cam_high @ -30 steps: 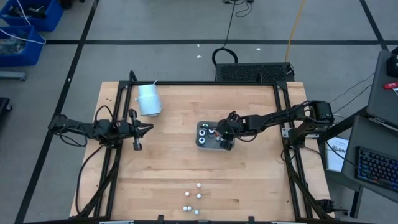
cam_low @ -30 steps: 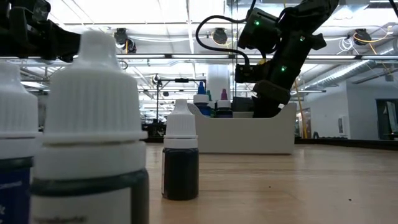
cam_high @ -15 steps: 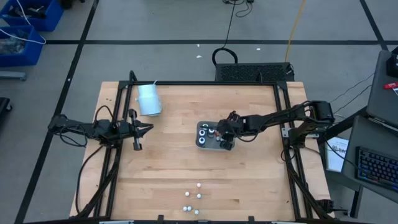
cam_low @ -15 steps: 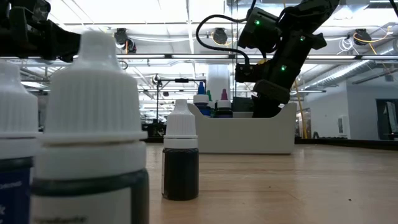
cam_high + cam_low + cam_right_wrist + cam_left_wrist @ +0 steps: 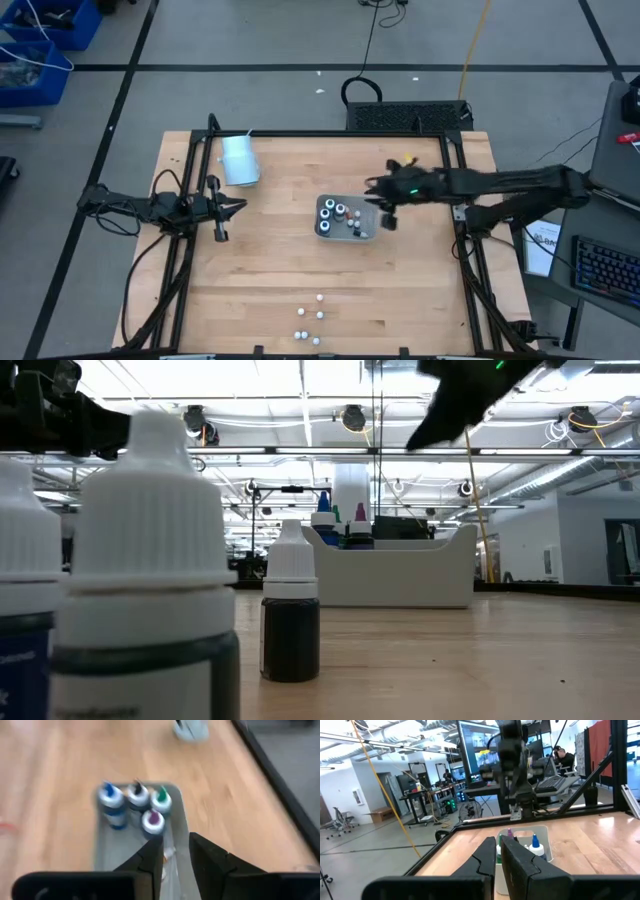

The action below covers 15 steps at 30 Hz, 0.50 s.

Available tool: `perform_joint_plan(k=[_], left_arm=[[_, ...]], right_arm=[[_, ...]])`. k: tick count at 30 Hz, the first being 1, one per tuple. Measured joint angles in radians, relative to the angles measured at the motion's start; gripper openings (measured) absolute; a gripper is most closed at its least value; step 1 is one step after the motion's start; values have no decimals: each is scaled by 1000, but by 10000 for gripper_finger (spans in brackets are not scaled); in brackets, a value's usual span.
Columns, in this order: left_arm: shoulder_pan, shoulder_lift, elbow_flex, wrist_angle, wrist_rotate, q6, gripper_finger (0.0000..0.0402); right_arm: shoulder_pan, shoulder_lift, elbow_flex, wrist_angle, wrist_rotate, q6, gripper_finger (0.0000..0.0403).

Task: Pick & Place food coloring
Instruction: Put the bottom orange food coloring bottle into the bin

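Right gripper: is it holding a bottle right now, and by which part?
Nothing is held. The right gripper hangs above the tray, its fingers apart with only empty space between them; the four bottles stand in the tray below.

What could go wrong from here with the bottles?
The right pincer hangs just beside the tray; a low swing back could tip the four bottles standing close together inside.

The loose bottles stand near the table's front edge; a careless grab might knock one off.
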<state>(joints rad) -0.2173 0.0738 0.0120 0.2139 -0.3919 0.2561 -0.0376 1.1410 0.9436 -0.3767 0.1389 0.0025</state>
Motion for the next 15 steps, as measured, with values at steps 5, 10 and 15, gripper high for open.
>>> perform_joint_plan(k=[5, 10, 15], left_arm=[[0, 0, 0, 0, 1, -2, 35], [0, 0, 0, 0, 1, -2, 35], [0, 0, 0, 0, 1, -2, 35]], right_arm=[[-3, -223, -26, -25, -92, -102, 28], [-15, -424, -110, -5, -120, -97, 8], [-13, -612, -260, 67, -169, -82, 2]])
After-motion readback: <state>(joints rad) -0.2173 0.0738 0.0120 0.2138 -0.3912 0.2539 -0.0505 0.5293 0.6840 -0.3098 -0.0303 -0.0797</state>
